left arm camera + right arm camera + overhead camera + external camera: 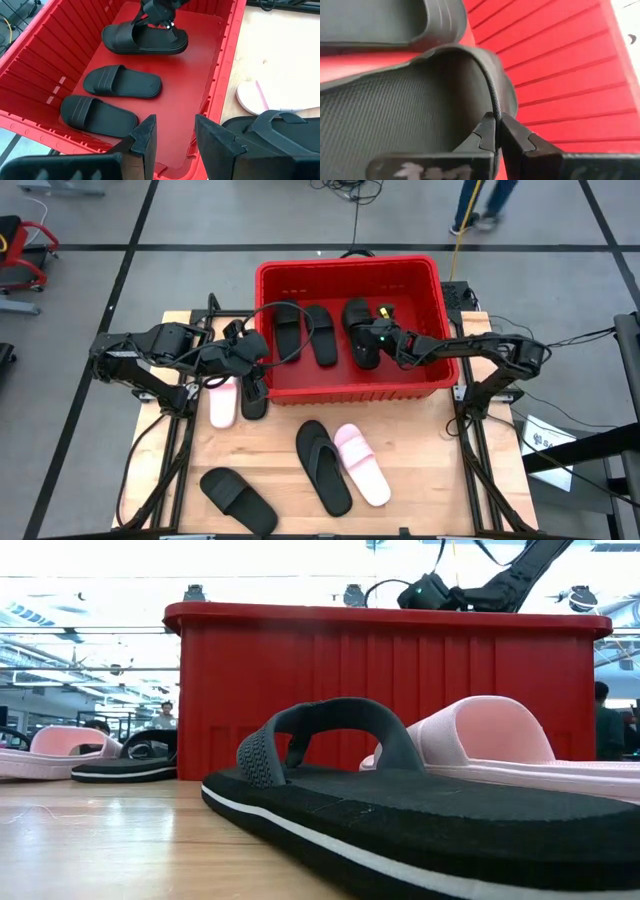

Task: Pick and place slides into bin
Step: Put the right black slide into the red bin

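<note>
While the right hand (372, 340) hung inside the large bright red slotted plastic bin (262, 320), its fingers (512, 137) were pinched together on the thin rim of a matte black rubber slide (395, 120), held just above the bin floor near the middle. Two more black wide-strap slides (122, 82) lay flat side by side at the left end of the bin, long axes running front to back on the bench.

The left hand (172, 137) hovered at the bin's front-left corner, just over the rim, its fingers apart and gripping nothing. Directly beside it on the light wooden bench (430, 480) lay a black thong slide (254, 395) and a pale pink slide (222, 402), a small gap apart and close to the bin's left wall, both with long axes running front to back. That pair was plainly nearer the left arm; the black one sat right under its wrist.

Farther forward, a black thong slide (323, 466) and a pale pink wide-strap slide (362, 464) lay together mid-bench, angled, with another black slide (238, 500) near the front-left edge. By my reckoning three slides were in or over the bin and five remained outside.
</note>
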{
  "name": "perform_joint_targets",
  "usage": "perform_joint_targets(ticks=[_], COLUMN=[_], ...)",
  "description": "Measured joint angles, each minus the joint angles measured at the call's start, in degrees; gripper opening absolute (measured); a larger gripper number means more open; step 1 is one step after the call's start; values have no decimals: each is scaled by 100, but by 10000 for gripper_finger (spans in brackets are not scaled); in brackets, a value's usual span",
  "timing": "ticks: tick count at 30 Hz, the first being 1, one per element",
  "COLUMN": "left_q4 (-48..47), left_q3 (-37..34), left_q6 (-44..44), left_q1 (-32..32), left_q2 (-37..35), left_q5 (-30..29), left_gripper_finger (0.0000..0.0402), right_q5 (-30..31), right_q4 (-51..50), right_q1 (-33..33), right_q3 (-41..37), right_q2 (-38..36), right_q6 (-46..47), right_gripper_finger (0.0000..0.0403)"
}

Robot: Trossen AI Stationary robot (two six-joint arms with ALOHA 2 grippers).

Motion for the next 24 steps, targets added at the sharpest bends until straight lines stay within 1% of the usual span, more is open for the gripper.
perform_joint_targets(ticks=[4,14,17,22,24], left_q4=[17,16,13,-3,-7], left_q3=[0,0,0,0,0], left_q6=[-65,-76,-76,-75,-74], left_q1=[4,4,4,4,4], left_q2=[0,0,0,0,0], left_q5=[1,5,8,8,12], left_gripper_finger=[129,129,129,129,129], right_q5=[6,-4,-23,-316,-318], right_q4=[168,306,345,441,458], right_q1=[2,5,5,5,7], right_q3=[-2,0,0,0,0], right_q2=[256,621,632,632,630], right_q6=[3,143,141,132,132], right_gripper_finger=[0,4,13,37,47])
